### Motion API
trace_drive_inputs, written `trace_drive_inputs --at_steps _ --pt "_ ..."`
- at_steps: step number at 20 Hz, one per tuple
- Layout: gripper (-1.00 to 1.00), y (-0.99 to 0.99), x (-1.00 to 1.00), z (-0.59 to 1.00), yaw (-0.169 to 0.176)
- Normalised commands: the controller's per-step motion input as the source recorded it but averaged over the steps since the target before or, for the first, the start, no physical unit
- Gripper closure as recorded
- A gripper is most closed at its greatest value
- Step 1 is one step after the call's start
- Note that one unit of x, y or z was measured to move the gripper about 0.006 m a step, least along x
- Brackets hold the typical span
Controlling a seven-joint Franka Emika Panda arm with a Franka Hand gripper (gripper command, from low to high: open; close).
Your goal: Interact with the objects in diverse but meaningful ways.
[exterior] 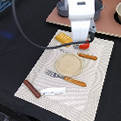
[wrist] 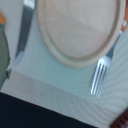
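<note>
Seven toy pieces lie on a pale placemat (exterior: 103, 70) on the dark surface (exterior: 11, 53).

- The tan round plate (exterior: 68, 64) sits mid-mat.
- The fork (exterior: 64, 77) lies just beside it on the near side, the knife (exterior: 88, 56) on the far side.
- The bread block (exterior: 63, 38) and the red tomato (exterior: 84, 46) are at the mat's far edge.
- The sausage stick (exterior: 32, 88) and white fish piece (exterior: 52, 90) are at the near corner.

The arm (exterior: 80, 18) hangs over the tomato.

Judgement: the step in hand concerns the tomato. Centre the jaws across its widest part and come straight down, clear of the knife handle and the bread.

Jaws: hidden under the arm, so I cannot tell whether they are open, closed or gripping the tomato. The wrist view shows mainly the plate (wrist: 80, 30), fork tines (wrist: 100, 75) and knife blade (wrist: 25, 30), blurred and cropped.
</note>
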Motion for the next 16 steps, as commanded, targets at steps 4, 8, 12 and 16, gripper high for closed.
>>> trace_drive_inputs --at_steps 4,8,12,16 --pt "-1.0 -0.58 -0.51 -0.19 -0.099" --pt "-1.0 -0.57 -0.51 -0.2 -0.11" --pt "-1.0 -0.51 -0.5 -0.22 -0.139" --pt "-1.0 -0.49 -0.48 -0.24 -0.153"
